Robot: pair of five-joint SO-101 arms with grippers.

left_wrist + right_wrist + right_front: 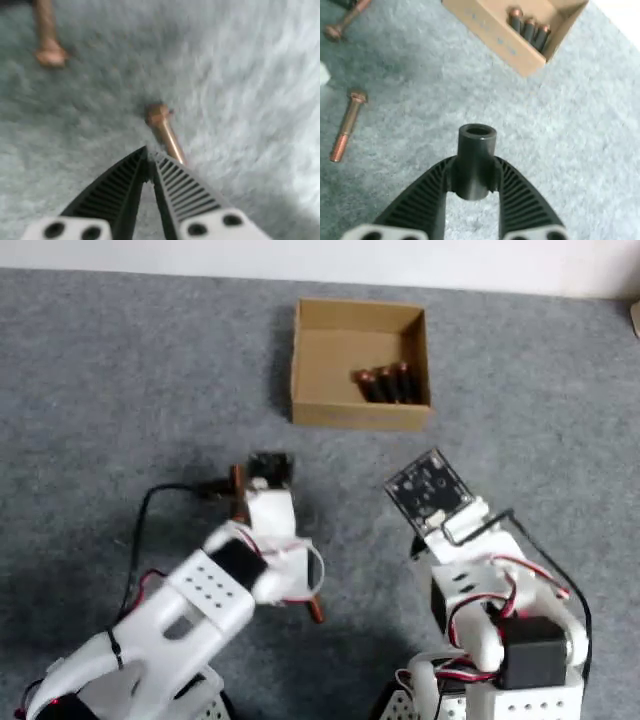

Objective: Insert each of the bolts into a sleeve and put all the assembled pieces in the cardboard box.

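Black sleeve (476, 142) clamped in right gripper (473, 165). Beside a bolt (162, 125) on grey carpet (120, 380), left gripper (149, 157) pinched together; second bolt (47, 42) farther off. Three assembled pieces (388, 383) in box (325, 360). White wall (300, 252) behind.

Work surface: a grey, felt-like covering (110, 370) with a short, mottled nap, spread flat across the whole table and seen at close range in both wrist views as a pale, fibrous texture. Along its far edge runs a plain white band (300, 255), meeting the grey in a straight line that slopes slightly. At the right edge of the high view, a small pale object (636, 318), cut off by the frame, cannot be identified.
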